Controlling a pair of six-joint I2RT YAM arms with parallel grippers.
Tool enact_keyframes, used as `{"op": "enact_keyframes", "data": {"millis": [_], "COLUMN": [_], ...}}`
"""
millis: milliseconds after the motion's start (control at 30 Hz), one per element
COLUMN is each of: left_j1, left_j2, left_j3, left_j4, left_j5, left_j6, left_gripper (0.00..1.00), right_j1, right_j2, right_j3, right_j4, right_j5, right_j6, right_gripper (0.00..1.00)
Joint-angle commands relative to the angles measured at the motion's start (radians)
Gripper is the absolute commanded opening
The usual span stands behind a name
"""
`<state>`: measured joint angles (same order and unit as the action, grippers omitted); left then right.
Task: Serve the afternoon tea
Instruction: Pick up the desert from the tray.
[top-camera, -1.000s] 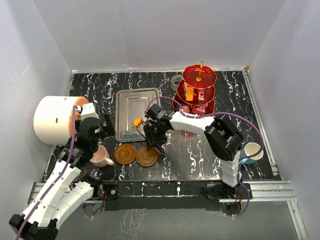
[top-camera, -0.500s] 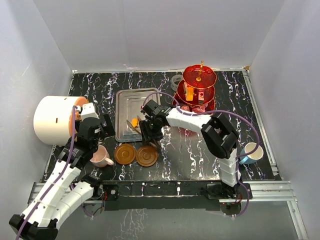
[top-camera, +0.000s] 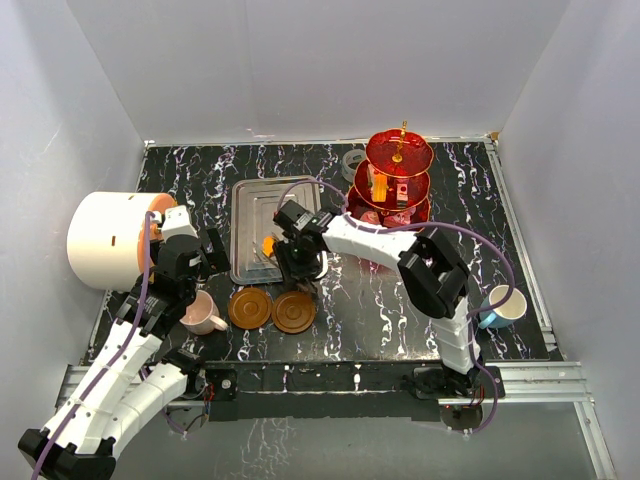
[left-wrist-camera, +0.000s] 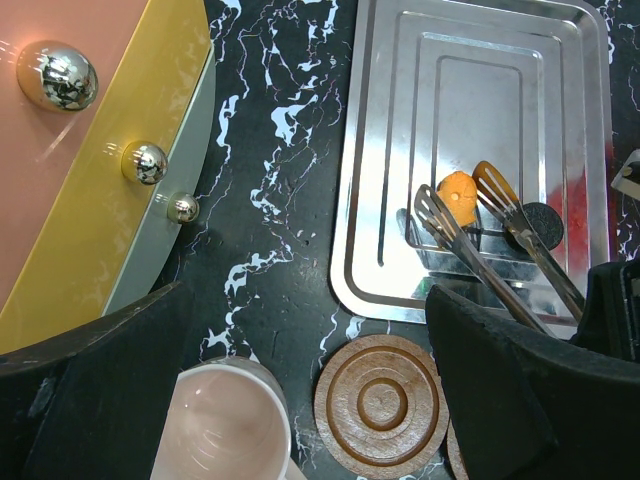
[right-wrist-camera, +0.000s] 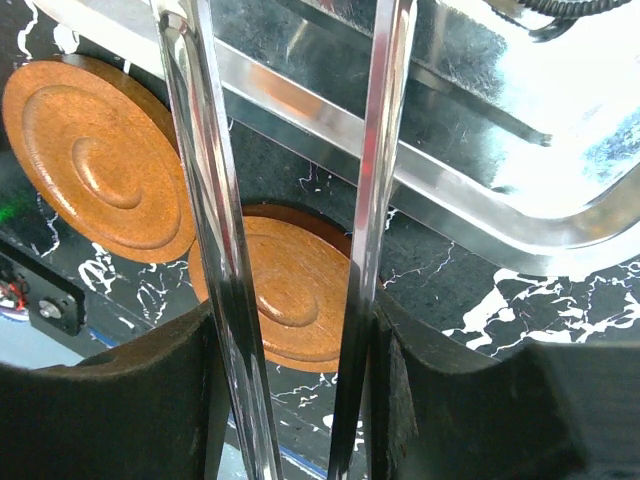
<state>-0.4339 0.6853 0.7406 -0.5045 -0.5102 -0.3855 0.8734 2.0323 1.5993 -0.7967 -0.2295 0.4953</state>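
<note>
The right gripper (right-wrist-camera: 300, 380) is clamped on a pair of steel tongs (left-wrist-camera: 470, 235), one finger pressed against each arm. The tong heads reach onto the flat silver tray (left-wrist-camera: 470, 60) with an orange sweet (left-wrist-camera: 460, 192) between them, possibly touching it; the view is too coarse to be sure. A dark round sweet (left-wrist-camera: 545, 222) lies just beside it. Two brown saucers (right-wrist-camera: 90, 160) (right-wrist-camera: 285, 290) sit side by side before the tray. The left gripper (left-wrist-camera: 305, 295) hangs with fingers spread above the pink cup (left-wrist-camera: 225, 425), beside the white drum (top-camera: 105, 238). The red stand (top-camera: 398, 185) is behind the tray's right side, and the blue cup (top-camera: 505, 303) is far right.
</note>
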Motion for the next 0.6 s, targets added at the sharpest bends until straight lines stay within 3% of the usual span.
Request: {"op": "enact_keyframes", "data": {"millis": [0, 100, 200, 567], "left_j1": [0.0, 0.0, 0.0, 0.0], "left_j2": [-0.004, -0.004, -0.008, -0.009], "left_j3": [0.016, 0.018, 0.018, 0.018], "left_j4": [-0.013, -0.015, -0.015, -0.016], "left_j5": [-0.014, -0.016, -0.017, -0.017], "left_j6": [0.006, 0.007, 0.005, 0.005], "left_gripper": [0.99, 0.99, 0.99, 0.99], "right_j1": [0.021, 0.03, 0.032, 0.032], "right_j2": [0.02, 0.021, 0.01, -0.086], "right_j3": [0.064, 0.079, 0.086, 0.077], "right_j4": [-0.039, -0.063, -0.069, -0.055], "right_j5": [0.073, 0.111, 0.123, 0.123], "right_j6": [-0.014, -0.015, -0.012, -0.003], "right_gripper": [0.43, 0.43, 0.36, 0.32]}}
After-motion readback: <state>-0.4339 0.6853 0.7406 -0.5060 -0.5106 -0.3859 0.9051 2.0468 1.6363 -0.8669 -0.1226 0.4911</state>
